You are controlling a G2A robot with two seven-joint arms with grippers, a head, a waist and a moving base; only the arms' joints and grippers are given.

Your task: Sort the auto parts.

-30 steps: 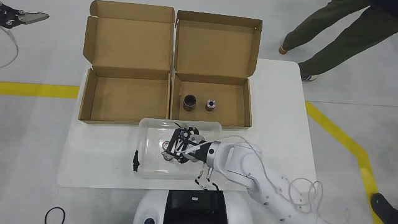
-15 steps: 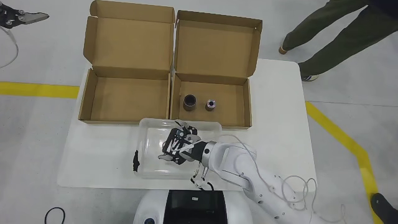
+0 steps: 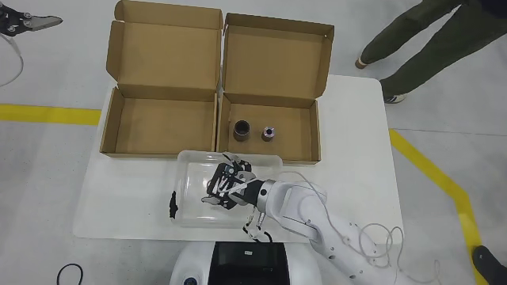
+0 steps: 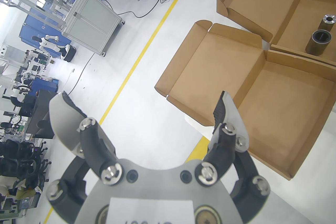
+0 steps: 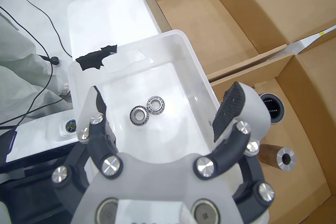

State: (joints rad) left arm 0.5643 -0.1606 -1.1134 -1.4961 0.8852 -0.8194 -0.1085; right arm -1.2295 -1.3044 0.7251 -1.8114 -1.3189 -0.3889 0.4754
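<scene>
1. Black tape (image 5: 95,59) sticks to the rim of the clear bin (image 5: 199,67).
2. The worktop (image 3: 348,127) is white, and a yellow line (image 3: 47,114) crosses the grey floor.
3. Two bearings (image 5: 139,116) lie side by side in the bin at the worktop's near edge. My right gripper (image 5: 164,95) is above them, fingers apart. Two metal sleeves (image 5: 271,107) sit in the right box (image 3: 293,138).
4. My left gripper (image 4: 143,101) hangs spread wide beyond the far-left corner.

White tabletop (image 3: 356,127), rounded corners. Lying directly on it:
- clear plastic bin (image 3: 190,186), beneath the right tool (image 3: 220,182), at the near edge
- two open cardboard boxes side by side, just beyond the tool and the bin: left box (image 3: 158,127) ahead and to the left, right box (image 3: 297,131) ahead and slightly to the right. Their lids are folded back past the far edge.
</scene>
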